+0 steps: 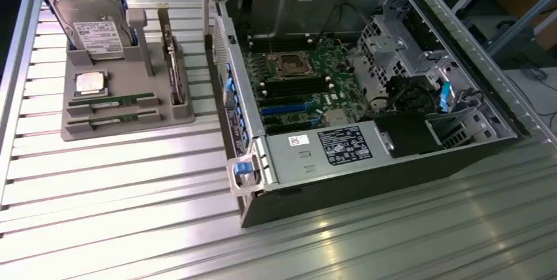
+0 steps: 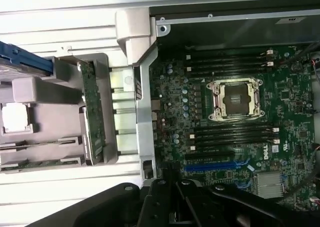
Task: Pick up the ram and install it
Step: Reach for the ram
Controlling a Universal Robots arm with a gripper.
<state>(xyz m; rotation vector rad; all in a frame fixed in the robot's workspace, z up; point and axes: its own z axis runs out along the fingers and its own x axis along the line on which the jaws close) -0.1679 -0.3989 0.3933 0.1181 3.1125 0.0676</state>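
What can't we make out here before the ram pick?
- ram sticks in the tray: exterior view, too small to read chips or notch; wrist view, cut off by the frame edge.
- memory slots: latch positions too small in both views.
- gripper: wrist view, dark and cut off by the frame edge.
- hard drive: exterior view, label text too small.

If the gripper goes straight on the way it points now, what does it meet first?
The gripper would probably meet the motherboard, at its edge beside the case wall; depth is unclear.
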